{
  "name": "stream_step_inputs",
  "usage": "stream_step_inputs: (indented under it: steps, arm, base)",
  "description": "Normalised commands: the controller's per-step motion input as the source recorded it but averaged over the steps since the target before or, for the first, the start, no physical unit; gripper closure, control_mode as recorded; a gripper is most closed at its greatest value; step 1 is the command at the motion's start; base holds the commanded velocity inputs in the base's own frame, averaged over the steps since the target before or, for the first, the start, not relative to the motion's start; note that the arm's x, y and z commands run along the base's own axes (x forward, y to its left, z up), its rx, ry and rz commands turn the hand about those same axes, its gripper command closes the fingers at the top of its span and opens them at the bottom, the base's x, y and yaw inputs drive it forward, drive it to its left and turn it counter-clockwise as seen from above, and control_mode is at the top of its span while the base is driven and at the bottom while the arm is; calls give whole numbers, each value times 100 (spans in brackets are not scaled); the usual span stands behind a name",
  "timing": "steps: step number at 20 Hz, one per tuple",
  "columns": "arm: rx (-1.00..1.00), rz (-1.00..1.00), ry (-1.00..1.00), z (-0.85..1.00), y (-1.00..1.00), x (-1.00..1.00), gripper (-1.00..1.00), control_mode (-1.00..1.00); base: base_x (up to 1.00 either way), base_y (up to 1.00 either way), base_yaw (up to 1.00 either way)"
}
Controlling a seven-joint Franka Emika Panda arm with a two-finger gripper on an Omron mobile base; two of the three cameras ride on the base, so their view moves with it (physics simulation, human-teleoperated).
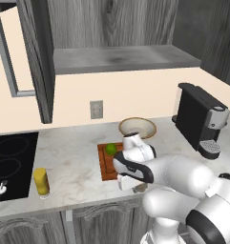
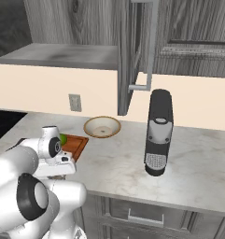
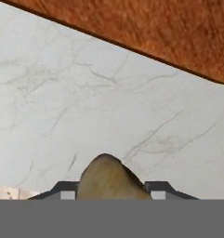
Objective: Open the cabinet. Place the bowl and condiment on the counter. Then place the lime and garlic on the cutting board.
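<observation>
Garlic [image 3: 111, 179] btwn tool tips, unlabelled

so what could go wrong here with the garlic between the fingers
The garlic sits between the hand's fingers, low over the counter, and the hold looks partial, so it might slip or roll as it is lifted. The cutting board already carries the lime; setting the garlic down close by could nudge the lime off. The bowl stands just behind the board, so a wide swing could clip it.
</observation>
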Motion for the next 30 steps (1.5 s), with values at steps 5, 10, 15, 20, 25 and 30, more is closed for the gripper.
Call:
stream_step_inputs:
  steps: [5, 10, 15, 20, 25, 30]
  arm:
    - [3, 0, -1, 10, -12, 1, 100, -100]
    - [10, 0, -10, 32, -3, 14, 100, -100]
    - [8, 0, -14, 35, 0, 16, 100, -100]
    - [6, -1, -17, 43, 0, 17, 100, -100]
    - [2, -2, -11, 20, 10, 39, 100, -100]
    - [0, 0, -6, 0, 18, 61, 100, -100]
  base:
    - [0, 0, 0]
    - [0, 0, 0]
    - [0, 0, 0]
    - [0, 0, 0]
    - [0, 0, 0]
    - [0, 0, 0]
